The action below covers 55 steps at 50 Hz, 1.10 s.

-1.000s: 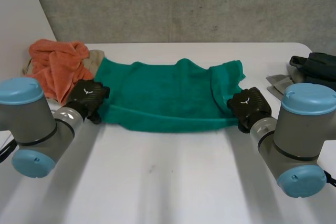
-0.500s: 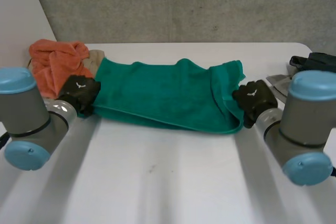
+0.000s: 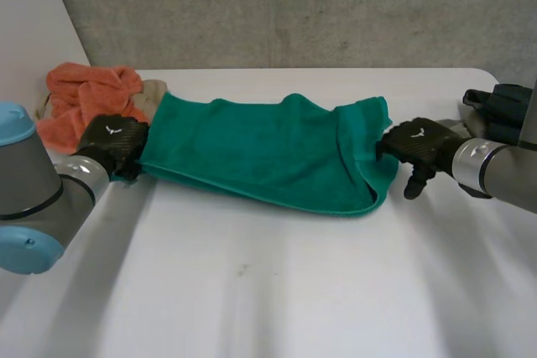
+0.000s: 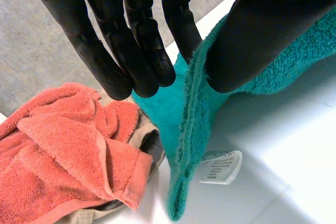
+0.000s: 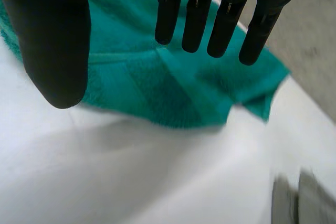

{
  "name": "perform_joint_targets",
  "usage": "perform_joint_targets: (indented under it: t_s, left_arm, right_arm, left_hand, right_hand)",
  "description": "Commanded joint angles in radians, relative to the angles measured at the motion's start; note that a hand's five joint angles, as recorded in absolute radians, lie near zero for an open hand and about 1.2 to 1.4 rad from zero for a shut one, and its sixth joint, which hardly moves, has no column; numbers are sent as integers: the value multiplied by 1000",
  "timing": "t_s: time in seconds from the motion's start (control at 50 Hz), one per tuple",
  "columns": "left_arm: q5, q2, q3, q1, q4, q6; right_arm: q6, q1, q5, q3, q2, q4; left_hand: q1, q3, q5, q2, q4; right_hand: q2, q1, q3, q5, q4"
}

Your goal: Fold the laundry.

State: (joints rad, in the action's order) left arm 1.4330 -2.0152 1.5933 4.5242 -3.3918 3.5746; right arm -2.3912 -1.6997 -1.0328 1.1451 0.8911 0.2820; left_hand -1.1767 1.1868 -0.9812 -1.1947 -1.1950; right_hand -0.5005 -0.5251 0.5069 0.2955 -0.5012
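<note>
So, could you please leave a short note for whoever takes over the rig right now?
Left hand: pinching the green towel's left edge between thumb and fingers.
Right hand: open over the towel's right end, gripping nothing.
Done: towel is partly spread on the table, right end still turned over.
To do: spread it flat, then fold it; orange towel and dark pile wait at the sides.

Bystanders on a white table

The white table runs up to a grey concrete wall on its far side, and a plain white panel stands at the left. A crumpled orange towel lies heaped at the far left corner. A beige cloth touches its right side and is partly tucked under it. At the far right edge sits a dark bundle, well apart from the orange heap.
</note>
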Motion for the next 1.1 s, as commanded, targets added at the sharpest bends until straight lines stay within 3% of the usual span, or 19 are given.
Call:
perform_joint_targets:
  t_s: [0.02, 0.2, 0.38, 0.44, 0.48, 0.5, 0.62, 0.76, 0.84, 0.94, 1.0, 1.1]
  left_arm:
    - [0, 15, -1, 3, 0, -14]
    - [0, 23, -4, 10, 2, -23]
    - [0, 27, -6, 21, 2, -27]
    - [-2, 30, -6, 24, 5, -27]
    - [-2, 32, -1, 26, 9, -28]
    - [-2, 33, 0, 27, 12, -28]
    - [-2, 49, 13, 35, 49, -37]
    - [-22, 147, 76, 65, 224, -10]
    - [-40, 236, 132, 84, 393, 67]
    - [-71, 283, 204, 93, 685, 289]
    - [-78, 279, 224, 93, 775, 406]
    - [-68, 236, 185, 67, 671, 444]
  right_arm:
    - [73, -31, 51, -59, -54, -95]
    - [73, -106, -12, -318, -240, -38]
    - [116, -126, -76, -452, -354, 54]
    - [144, -132, -108, -459, -360, 60]
    - [156, -130, -128, -458, -359, 60]
    - [155, -130, -151, -453, -351, 59]
    - [113, -100, -219, -364, -264, 94]
    - [110, 12, -263, -104, 17, 265]
    - [200, 64, -282, 28, 130, 440]
    - [432, 133, -371, 157, 204, 725]
    - [442, 137, -374, 168, 220, 709]
    - [388, 112, -375, 141, 184, 571]
  left_hand:
    - [-220, 209, -241, -202, -201]
    - [-220, 209, -241, -202, -201]
    - [-220, 209, -241, -202, -201]
    - [-220, 209, -241, -202, -201]
    - [-220, 209, -241, -202, -201]
    - [-220, 209, -241, -202, -201]
    - [-220, 209, -241, -202, -201]
    - [-220, 209, -241, -202, -201]
    - [-220, 209, -241, -202, -201]
    - [-220, 209, -241, -202, -201]
    - [-220, 209, -241, -202, -201]
    - [-220, 209, -241, -202, -201]
  right_hand:
    - [-12, 13, 5, 42, -11]
    - [-18, 7, 11, 48, -17]
    - [-85, -60, 79, 115, -84]
    - [-258, -233, 251, 288, -257]
    - [-521, -496, 514, 551, -520]
    - [-892, -867, 886, 923, -891]
    - [-896, -871, 889, 926, -895]
    - [-896, -871, 889, 926, -895]
    - [-896, -871, 889, 926, -895]
    - [-896, -871, 889, 926, -895]
    - [-896, -871, 889, 926, -895]
    - [-896, -871, 889, 926, -895]
